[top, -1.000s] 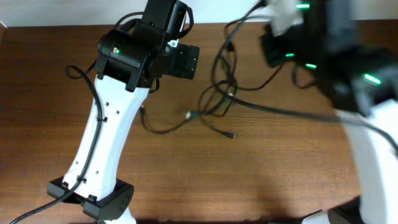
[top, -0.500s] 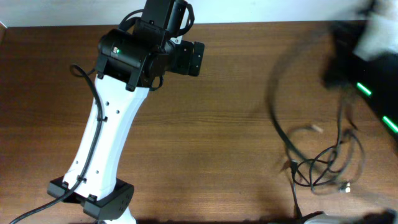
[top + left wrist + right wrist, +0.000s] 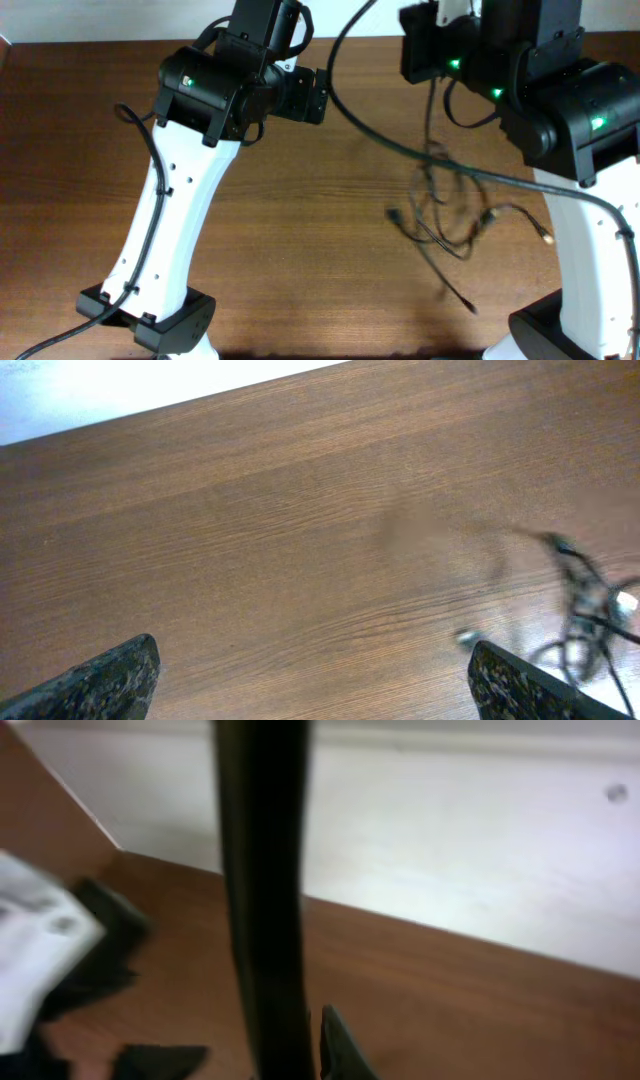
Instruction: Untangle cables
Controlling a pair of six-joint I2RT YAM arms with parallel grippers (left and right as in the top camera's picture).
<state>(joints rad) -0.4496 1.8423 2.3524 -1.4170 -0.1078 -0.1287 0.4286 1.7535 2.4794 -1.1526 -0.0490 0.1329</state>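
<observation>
The cables (image 3: pixel 442 205) are a loose black tangle with small plug ends, blurred and hanging above the table's right middle. A thin strand runs up from them to my right gripper (image 3: pixel 428 62) at the back right, which looks shut on them. In the right wrist view a dark blurred strand (image 3: pixel 262 900) runs straight up from the jaws (image 3: pixel 300 1055). My left gripper (image 3: pixel 318 96) is at the back centre-left, open wide and empty (image 3: pixel 315 685). The tangle also shows at the right edge of the left wrist view (image 3: pixel 590 605).
A thick black robot wire (image 3: pixel 380 135) arcs over the table from the back centre to the right arm. The white left arm (image 3: pixel 170 210) crosses the table's left side. The table's back edge and a white wall (image 3: pixel 450 840) lie behind.
The right arm swung the tangle from the table's centre to the front right, then back up to the right middle. The left gripper has barely moved.
</observation>
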